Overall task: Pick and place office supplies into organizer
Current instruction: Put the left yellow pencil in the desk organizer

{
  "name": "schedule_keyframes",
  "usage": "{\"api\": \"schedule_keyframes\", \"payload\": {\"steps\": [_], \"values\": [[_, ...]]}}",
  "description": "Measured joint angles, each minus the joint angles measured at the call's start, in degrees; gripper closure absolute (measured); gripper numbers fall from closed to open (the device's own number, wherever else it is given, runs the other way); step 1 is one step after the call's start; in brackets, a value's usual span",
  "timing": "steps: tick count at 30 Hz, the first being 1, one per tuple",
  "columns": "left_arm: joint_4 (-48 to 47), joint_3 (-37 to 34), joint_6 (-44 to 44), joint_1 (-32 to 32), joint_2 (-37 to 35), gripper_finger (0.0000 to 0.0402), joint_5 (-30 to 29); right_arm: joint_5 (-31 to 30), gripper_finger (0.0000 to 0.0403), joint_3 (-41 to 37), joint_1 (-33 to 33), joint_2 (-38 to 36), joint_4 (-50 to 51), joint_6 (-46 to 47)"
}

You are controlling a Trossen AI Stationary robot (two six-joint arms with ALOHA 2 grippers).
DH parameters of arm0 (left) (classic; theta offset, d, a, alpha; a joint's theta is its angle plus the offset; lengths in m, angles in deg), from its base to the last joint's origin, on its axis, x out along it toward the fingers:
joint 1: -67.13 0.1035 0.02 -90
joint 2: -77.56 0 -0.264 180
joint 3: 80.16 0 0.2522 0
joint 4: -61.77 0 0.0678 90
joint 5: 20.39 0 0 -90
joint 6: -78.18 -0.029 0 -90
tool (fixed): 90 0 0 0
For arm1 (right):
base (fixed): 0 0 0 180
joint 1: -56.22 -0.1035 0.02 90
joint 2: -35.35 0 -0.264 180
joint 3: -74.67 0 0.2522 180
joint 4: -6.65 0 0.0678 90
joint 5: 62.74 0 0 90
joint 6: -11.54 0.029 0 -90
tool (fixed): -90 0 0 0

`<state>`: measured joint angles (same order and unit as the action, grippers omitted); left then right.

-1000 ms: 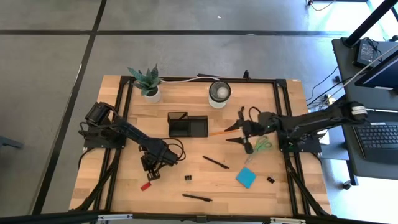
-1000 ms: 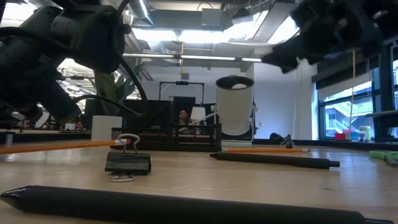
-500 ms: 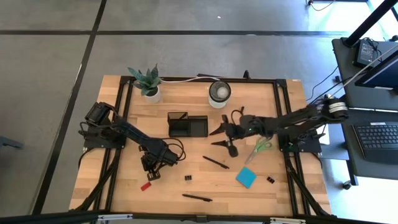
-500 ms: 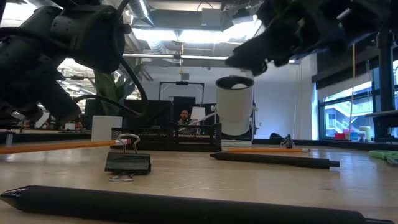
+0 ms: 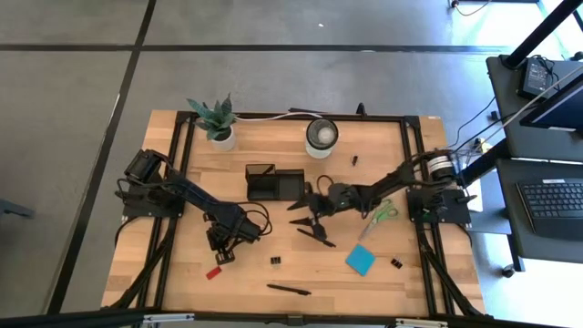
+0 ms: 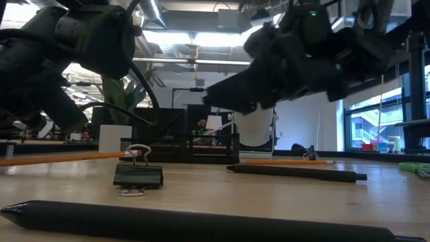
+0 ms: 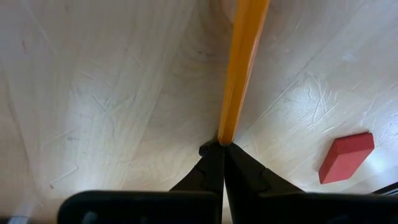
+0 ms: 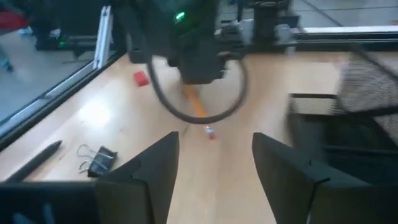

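Observation:
My left gripper (image 5: 221,251) (image 7: 222,144) stands over the table's left half, shut on an orange pencil (image 7: 239,68). The right wrist view shows that pencil (image 8: 195,106) lying under the left gripper toward the middle. My right gripper (image 5: 305,219) (image 8: 214,171) is open, raised above the table in front of the black organizer (image 5: 273,184). A black pen (image 5: 316,238) lies under its fingers. The red eraser (image 5: 213,271), a black clip (image 5: 275,261), the blue pad (image 5: 360,260), the green scissors (image 5: 384,211) and a second pen (image 5: 288,290) lie flat on the wood. A second orange pencil (image 6: 289,161) lies beyond the pen. My left gripper pinches the orange pencil at its very end (image 7: 224,135) between the two fingertips, coming from above and pointing down. The pencil runs away from the fingers along the table (image 6: 60,158), low and nearly flat.
A potted plant (image 5: 215,122) and a round white-rimmed cup (image 5: 321,137) stand along the far edge. Another clip (image 5: 396,263) sits near the right edge, and a small dark item (image 5: 354,160) lies right of the cup. Bare wood lies between the two grippers.
My right gripper has moved toward the table's left, from beside the scissors to the front of the organizer, staying open and raised. The arm has stretched out across the table's middle and now covers the second pencil in the high view.

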<state>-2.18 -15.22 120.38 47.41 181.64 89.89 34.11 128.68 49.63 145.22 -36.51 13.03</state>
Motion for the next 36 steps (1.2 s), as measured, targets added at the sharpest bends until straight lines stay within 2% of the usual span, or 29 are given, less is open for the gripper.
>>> {"api": "schedule_keyframes", "payload": {"steps": [6, 12, 27, 36], "values": [[0.02, 0.0, 0.0, -0.37, -0.04, 0.04, -0.3, -0.22, 0.0196, 8.63, -2.18, 4.75, 9.37, -2.18], [0.09, 0.05, -0.48, -1.32, -0.15, 0.04, -0.88, -9.39, 0.0196, 15.05, -4.43, 8.57, 16.07, -3.29], [0.15, 0.15, -0.52, -2.32, -0.26, 0.04, -1.71, -9.82, 0.0196, 25.47, -4.98, 16.74, 22.37, -0.26], [0.15, 0.15, -0.65, -2.32, -0.26, 0.04, -1.71, -10.95, 0.0196, 26.21, -4.31, 18.21, 22.43, -0.26]]}}
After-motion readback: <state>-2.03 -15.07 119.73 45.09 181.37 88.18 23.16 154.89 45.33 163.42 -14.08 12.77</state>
